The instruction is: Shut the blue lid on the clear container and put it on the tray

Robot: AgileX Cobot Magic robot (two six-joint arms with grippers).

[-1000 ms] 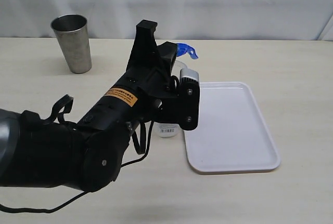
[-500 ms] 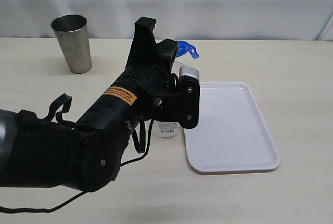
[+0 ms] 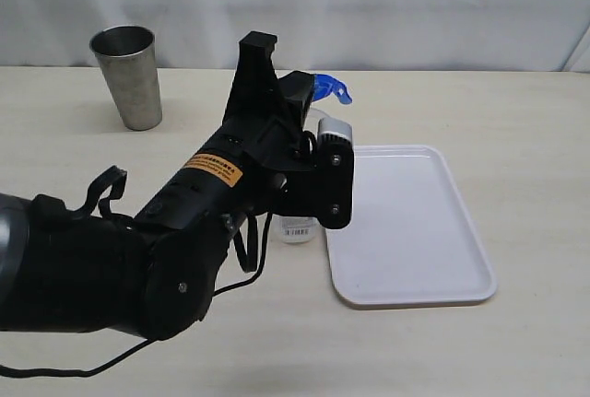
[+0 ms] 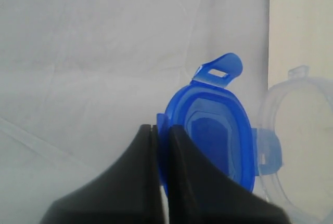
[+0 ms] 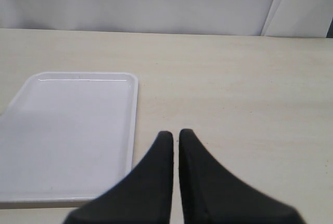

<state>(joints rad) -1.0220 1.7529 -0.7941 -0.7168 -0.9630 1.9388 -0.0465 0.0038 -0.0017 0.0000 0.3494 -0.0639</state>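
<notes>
Left gripper [image 4: 160, 128] has its jaws pressed together, and the wrist view suggests they pinch the thin rim of the blue lid [image 4: 210, 141]. The lid stands up on edge beside the mouth of the clear container [image 3: 297, 228], open rather than seated over it. The container stands upright on the table [image 3: 516, 111], just beside the tray [image 3: 406, 231] and outside its rim. The arm hides most of it. Right gripper [image 5: 175, 133] hangs over bare table near one edge of the tray, jaws together and holding nothing. A metal cup [image 3: 129, 75] stands well apart from the tray and has no part in this.

By my reading, neither half of the job is done. The lid has yet to be folded down onto the mouth and snapped shut. After that the closed container must be lifted over the rim and set on the tray, which lies bare.
</notes>
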